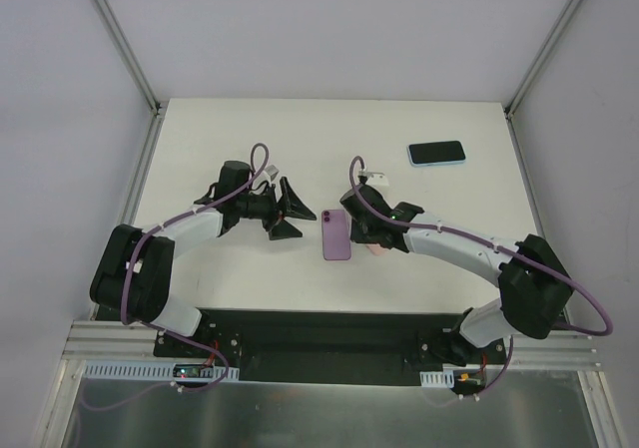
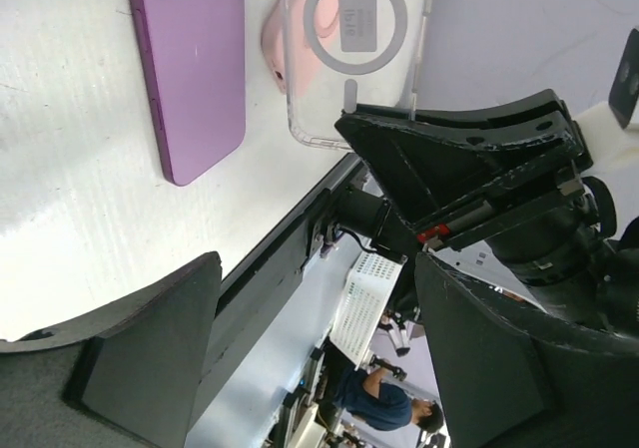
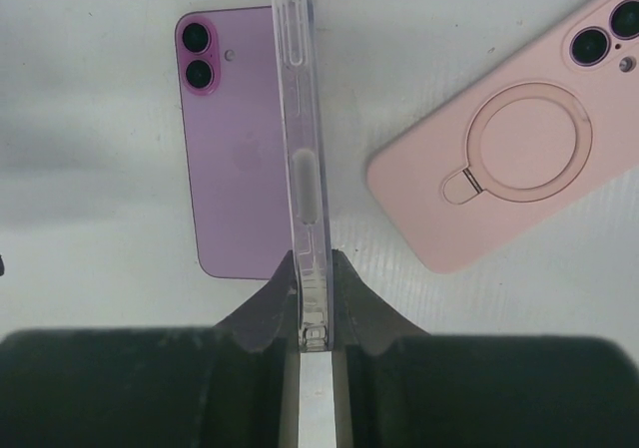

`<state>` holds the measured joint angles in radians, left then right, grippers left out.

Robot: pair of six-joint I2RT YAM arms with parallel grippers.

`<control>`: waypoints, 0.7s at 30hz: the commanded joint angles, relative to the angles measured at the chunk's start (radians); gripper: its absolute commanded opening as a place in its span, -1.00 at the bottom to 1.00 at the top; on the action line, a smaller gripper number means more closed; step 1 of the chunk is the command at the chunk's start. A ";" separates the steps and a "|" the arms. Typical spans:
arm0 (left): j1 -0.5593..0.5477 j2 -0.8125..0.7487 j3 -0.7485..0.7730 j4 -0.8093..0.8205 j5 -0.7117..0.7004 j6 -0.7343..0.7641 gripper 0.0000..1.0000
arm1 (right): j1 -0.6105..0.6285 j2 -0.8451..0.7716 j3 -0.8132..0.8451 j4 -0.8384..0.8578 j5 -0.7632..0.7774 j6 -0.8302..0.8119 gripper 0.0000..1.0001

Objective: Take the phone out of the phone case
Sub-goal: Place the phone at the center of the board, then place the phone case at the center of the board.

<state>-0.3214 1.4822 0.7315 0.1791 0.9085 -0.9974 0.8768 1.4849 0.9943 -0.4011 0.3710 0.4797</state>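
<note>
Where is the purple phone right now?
In the top view, the flat purple phone lies back-up near the middle of the white table, just left of the right fingers, which pinch the clear plastic case.

Phone (image 3: 240,139) lies left of case (image 3: 305,169)

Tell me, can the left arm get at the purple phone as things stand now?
Probably yes. The left gripper is open and empty beside the purple phone, with nothing lying between them. The right gripper holds the clear case on the phone's other side.
</note>
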 commanded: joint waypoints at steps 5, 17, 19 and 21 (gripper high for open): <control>0.028 -0.077 -0.012 -0.076 -0.022 0.074 0.52 | -0.088 0.031 0.104 0.117 -0.145 -0.058 -0.97; 0.128 -0.278 -0.081 -0.199 -0.019 0.125 0.56 | -0.301 0.494 0.581 0.228 -0.554 0.039 0.01; 0.128 -0.296 -0.083 -0.211 -0.019 0.126 0.56 | -0.320 0.540 0.628 0.202 -0.535 0.051 0.61; 0.128 -0.307 -0.084 -0.223 -0.017 0.131 0.57 | -0.331 0.525 0.621 0.173 -0.515 0.046 0.73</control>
<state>-0.1951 1.2144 0.6598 0.0006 0.8814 -0.8982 0.5716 2.0144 1.5715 -0.1894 -0.1143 0.4965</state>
